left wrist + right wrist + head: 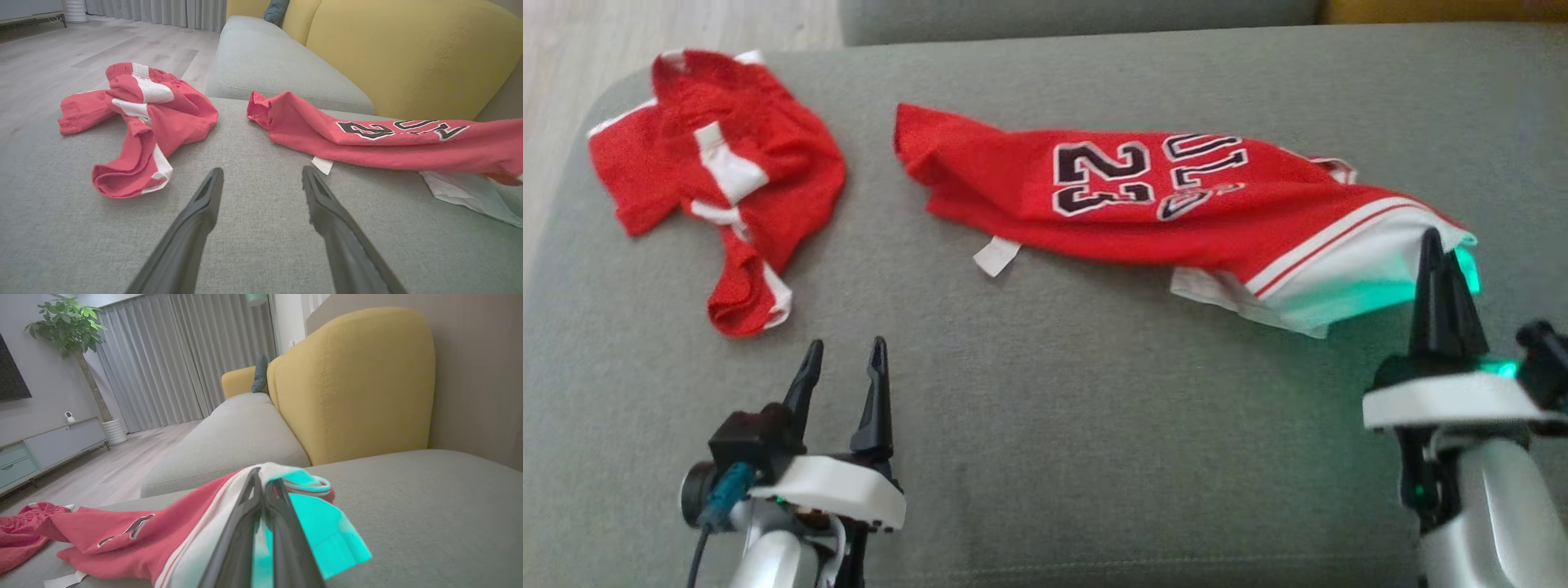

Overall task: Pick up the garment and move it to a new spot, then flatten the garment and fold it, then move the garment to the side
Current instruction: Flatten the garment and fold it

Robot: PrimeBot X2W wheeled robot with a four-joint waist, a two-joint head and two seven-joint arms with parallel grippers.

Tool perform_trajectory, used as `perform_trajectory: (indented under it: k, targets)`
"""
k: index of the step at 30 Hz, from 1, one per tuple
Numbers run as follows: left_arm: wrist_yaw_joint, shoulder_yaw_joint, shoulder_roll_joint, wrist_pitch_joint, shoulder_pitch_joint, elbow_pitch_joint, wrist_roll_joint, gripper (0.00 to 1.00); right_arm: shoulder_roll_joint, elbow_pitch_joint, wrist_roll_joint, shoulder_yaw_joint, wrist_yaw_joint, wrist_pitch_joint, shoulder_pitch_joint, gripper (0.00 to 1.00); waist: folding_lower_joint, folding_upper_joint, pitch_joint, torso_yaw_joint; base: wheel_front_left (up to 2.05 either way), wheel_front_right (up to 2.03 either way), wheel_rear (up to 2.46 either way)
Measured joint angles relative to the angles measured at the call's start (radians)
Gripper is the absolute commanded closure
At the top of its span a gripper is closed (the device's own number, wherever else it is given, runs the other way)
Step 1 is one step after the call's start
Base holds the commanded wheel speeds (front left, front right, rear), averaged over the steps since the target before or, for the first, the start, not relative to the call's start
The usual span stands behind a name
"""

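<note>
While the jersey [1143, 212] is spread on the sofa [1094, 392] from centre toward 3 o'clock, its white edge is clamped by the right tool [1439, 249] at 4 o'clock. The left tool [846, 349] is held released at 7 o'clock.

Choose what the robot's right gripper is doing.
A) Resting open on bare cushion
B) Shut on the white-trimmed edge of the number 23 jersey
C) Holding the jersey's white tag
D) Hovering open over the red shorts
B: the right gripper has its fingers pressed together, pinching the white-striped edge of the number 23 jersey.
</note>
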Motion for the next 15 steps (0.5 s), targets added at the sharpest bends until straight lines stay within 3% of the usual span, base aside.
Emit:
perform_trajectory:
  k: [4,9,12,15]
  targets:
    - [0.000,0.016,0.000,0.000,0.001,-0.007,0.000,0.00,0.000,-0.151,0.006,0.033,0.000,0.008,0.106,1.00,0.0000,0.0000,-0.016,-0.039,0.00,0.00,0.00]
    - [0.000,0.018,-0.001,0.000,0.004,-0.017,0.000,0.00,0.000,-0.280,0.039,0.077,0.000,0.119,0.229,1.00,0.0000,0.0000,-0.025,-0.087,0.00,0.00,0.00]
    - [-0.001,0.018,-0.001,0.000,0.003,-0.022,0.004,0.00,0.000,-0.252,0.061,0.081,0.000,0.137,0.282,1.00,0.0000,0.0000,-0.015,-0.102,0.00,0.00,0.00]
    - [-0.001,0.018,-0.002,0.000,0.002,-0.021,0.009,0.00,0.002,-0.135,0.067,0.064,0.000,0.123,0.278,1.00,0.0000,0.0000,-0.004,-0.106,0.00,0.00,0.00]
